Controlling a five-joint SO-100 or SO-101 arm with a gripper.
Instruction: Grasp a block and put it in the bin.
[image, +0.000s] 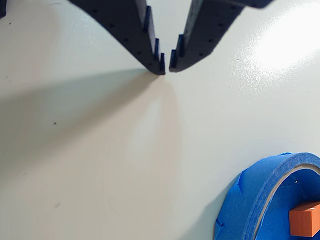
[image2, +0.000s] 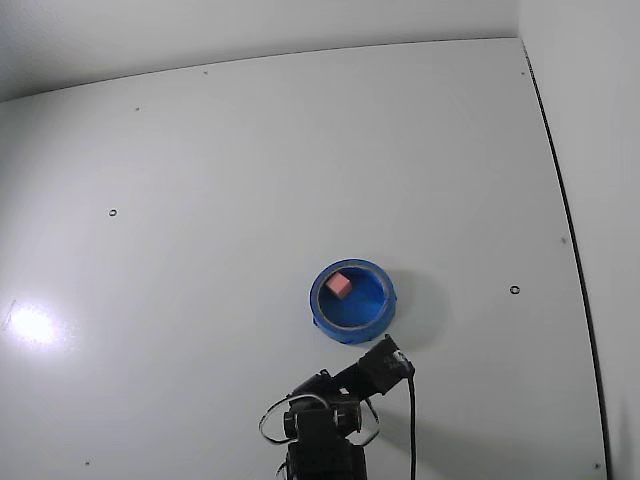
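Table (image2: 250, 180): white, glossy surface filling both views; a bright glare spot sits near the left edge in the fixed view, and another near the upper right in the wrist view. A few small dark marks dot the surface.

Arm (image2: 335, 425): black, at the bottom centre of the fixed view, folded low over the table, with a black cable hanging down on its right side. It lies just below the bin in that view and does not reach over it.

Bin (image2: 378, 282): low, round, bright-blue ring with a thick rim, standing on the table a little right of centre in the fixed view. In the wrist view only part of its rim (image: 260, 192) shows, in the lower right corner.

Gripper (image: 167, 64): two dark fingers with stepped inner edges, entering from the top of the wrist view. The jaws are nearly closed, with only a narrow slit between the tips, and hold nothing. The tips are over bare table, apart from the bin.

Block (image2: 339, 286): small pink-orange cube lying inside the bin, close to the upper left part of the wall in the fixed view. In the wrist view it (image: 306, 220) shows orange, inside the ring at the right edge.
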